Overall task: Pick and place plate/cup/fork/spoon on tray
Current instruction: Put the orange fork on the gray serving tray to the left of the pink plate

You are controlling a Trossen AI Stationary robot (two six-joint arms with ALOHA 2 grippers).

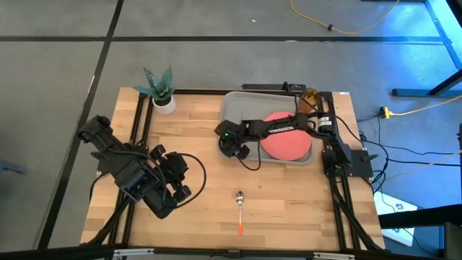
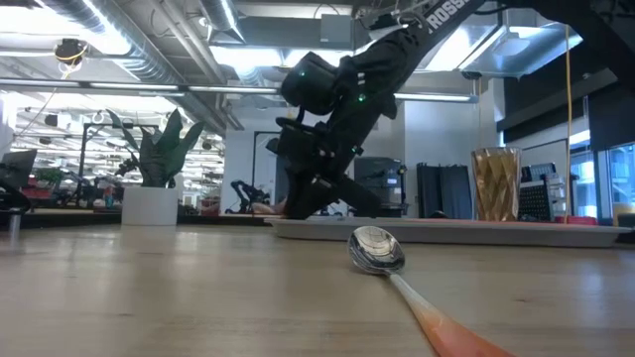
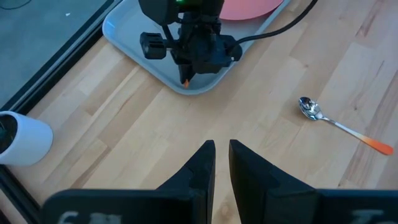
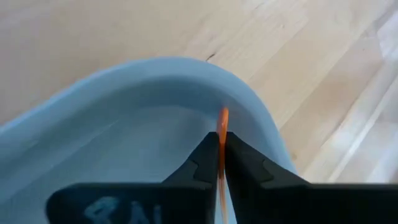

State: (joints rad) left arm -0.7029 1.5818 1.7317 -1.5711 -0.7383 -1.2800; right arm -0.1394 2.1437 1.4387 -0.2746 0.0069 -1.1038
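Note:
The grey tray [image 1: 238, 108] lies at the table's far middle, with the coral plate [image 1: 289, 146] on its right half. The amber cup [image 1: 310, 99] stands by the tray's far right corner. My right gripper [image 1: 232, 148] hangs over the tray's near left corner [image 4: 249, 106], shut on the fork's orange handle [image 4: 222, 124]; the tines are hidden. The spoon [image 1: 240, 209] lies flat on the wood near the front edge, bowl [image 2: 375, 248] pointing away from that edge. My left gripper [image 3: 219, 149] waits shut above the table's left part, touching nothing. My right gripper pinches the fork's thin orange handle [image 4: 222, 138] between its two fingers, coming slanting down from the table's right. The handle runs along the fingers, and its orange end [image 3: 185, 81] sticks out past the fingertips, down toward the tray floor at the corner. Whether it touches the floor, I cannot tell.
A white pot with a green plant [image 1: 162, 90] stands at the table's far left corner. Bare wood lies between the tray and the spoon. A black frame rail runs along the table's edges.

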